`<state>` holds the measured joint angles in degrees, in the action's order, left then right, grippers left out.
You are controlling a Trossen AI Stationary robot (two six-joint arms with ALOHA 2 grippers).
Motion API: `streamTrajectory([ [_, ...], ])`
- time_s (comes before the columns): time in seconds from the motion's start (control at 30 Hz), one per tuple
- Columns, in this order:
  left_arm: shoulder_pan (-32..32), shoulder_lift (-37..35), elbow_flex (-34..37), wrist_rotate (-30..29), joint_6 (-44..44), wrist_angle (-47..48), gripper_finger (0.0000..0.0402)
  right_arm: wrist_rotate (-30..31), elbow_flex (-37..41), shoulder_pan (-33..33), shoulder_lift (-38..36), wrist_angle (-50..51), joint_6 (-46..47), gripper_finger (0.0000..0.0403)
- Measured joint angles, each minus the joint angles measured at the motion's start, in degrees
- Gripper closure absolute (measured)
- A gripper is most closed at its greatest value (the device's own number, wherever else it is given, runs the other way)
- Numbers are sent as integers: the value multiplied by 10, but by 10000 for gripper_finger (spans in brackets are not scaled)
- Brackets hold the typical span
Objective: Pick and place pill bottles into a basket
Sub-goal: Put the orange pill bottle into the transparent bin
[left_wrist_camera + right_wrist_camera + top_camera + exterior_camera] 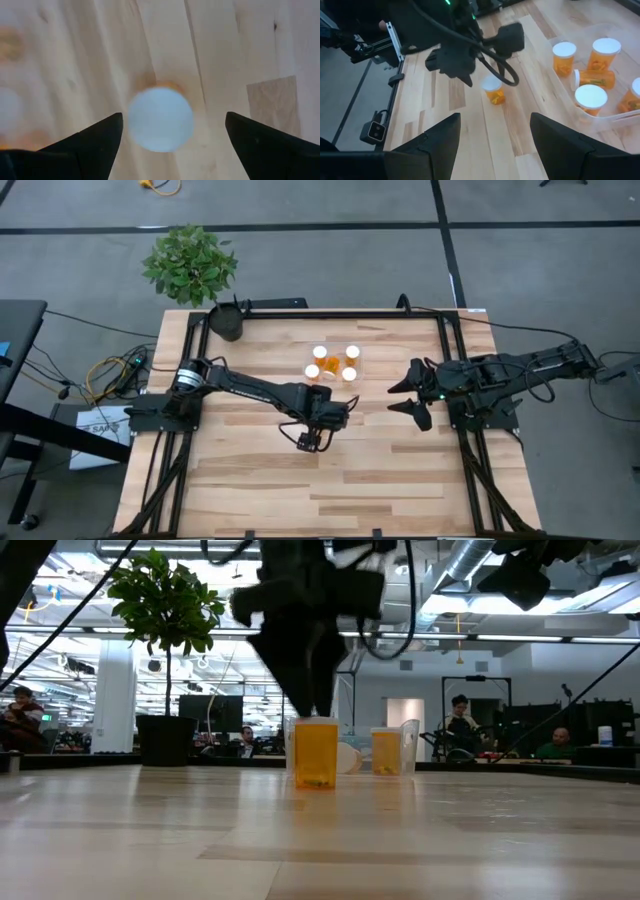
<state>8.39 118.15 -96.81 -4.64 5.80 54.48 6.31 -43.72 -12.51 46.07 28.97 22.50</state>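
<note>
High view: left gripper [309, 442] hovering over table [240, 490], basket [358, 366] well apart.
Left wrist view: fingers spread, pill bottle [160, 119] standing centred between; descend straight, close below cap.
Right wrist view: right gripper [495, 145] waiting open.

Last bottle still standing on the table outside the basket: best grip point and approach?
Come straight down from above and close on the pill bottle just below its white cap. It stands upright with bare wood on all sides, and the left claw is already open over it, cap centred between the fingers.
</note>
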Motion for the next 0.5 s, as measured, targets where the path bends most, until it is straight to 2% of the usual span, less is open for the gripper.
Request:
streamTrajectory([
  [0.17,-4,1,28,38,-25,-20,58,0,0,0,0,3,0,168],
  [0.5,-7,1,29,28,-6,-38,58,2,0,2,0,7,1,168],
])
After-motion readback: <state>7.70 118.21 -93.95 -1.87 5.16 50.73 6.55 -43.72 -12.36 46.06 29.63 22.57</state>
